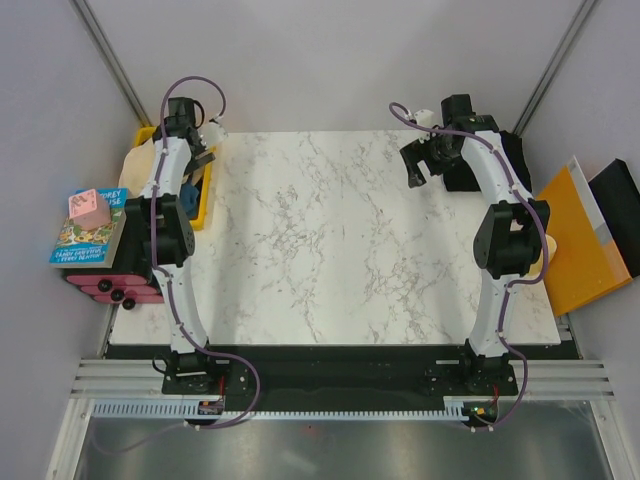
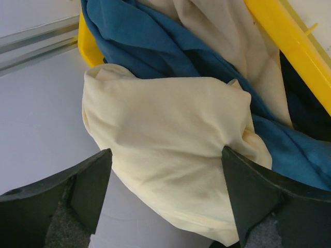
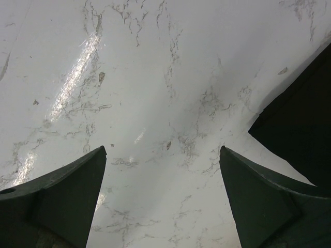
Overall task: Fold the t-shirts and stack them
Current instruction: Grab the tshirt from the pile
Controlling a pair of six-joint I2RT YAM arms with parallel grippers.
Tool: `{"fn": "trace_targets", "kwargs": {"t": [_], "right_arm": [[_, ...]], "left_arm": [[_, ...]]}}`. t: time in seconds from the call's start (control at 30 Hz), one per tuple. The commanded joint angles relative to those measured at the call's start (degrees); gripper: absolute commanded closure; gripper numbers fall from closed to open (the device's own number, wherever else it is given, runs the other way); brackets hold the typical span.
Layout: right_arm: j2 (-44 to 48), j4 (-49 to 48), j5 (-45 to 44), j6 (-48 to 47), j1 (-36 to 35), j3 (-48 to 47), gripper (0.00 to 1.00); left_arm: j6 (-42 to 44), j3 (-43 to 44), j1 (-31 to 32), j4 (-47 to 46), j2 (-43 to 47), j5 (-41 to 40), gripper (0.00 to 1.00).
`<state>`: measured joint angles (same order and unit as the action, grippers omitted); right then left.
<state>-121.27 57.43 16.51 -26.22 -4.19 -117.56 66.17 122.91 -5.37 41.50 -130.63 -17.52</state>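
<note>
The pale cream-yellow t-shirt (image 2: 165,119) bulges in a crumpled lump over the rim of the yellow crate (image 2: 289,46). The teal-blue t-shirt (image 2: 155,46) lies bunched behind it inside the crate. My left gripper (image 2: 165,151) is open, its jaws wide on either side of the cream lump, and the right fingertip (image 2: 232,165) touches the cloth. From above, the left gripper (image 1: 203,158) is over the crate (image 1: 203,210) at the table's back left. My right gripper (image 3: 161,150) hangs open and empty over bare marble, at the back right (image 1: 418,165). What looks like a black t-shirt shows in the crate beyond the teal one.
A black straight-edged thing (image 3: 300,119) lies just right of the right gripper, by the table's back right corner (image 1: 470,180). An orange folder (image 1: 580,240) and a black panel (image 1: 615,200) sit off the right edge. A book with a pink cube (image 1: 90,225) lies off the left edge.
</note>
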Motion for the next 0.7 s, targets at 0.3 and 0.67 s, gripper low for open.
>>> {"fn": "trace_targets", "kwargs": {"t": [0.3,0.67], "right_arm": [[3.9,-3.5,0.5,0.8,-0.3,2.2,0.02],[6.1,-8.2,2.4,4.3,-0.6,4.4,0.02]], "left_arm": [[-8.9,1.5,-0.3,1.7,-1.5,1.1,0.98],[-18.3,7.0,2.9,-0.1,11.3,14.3,0.98]]}}
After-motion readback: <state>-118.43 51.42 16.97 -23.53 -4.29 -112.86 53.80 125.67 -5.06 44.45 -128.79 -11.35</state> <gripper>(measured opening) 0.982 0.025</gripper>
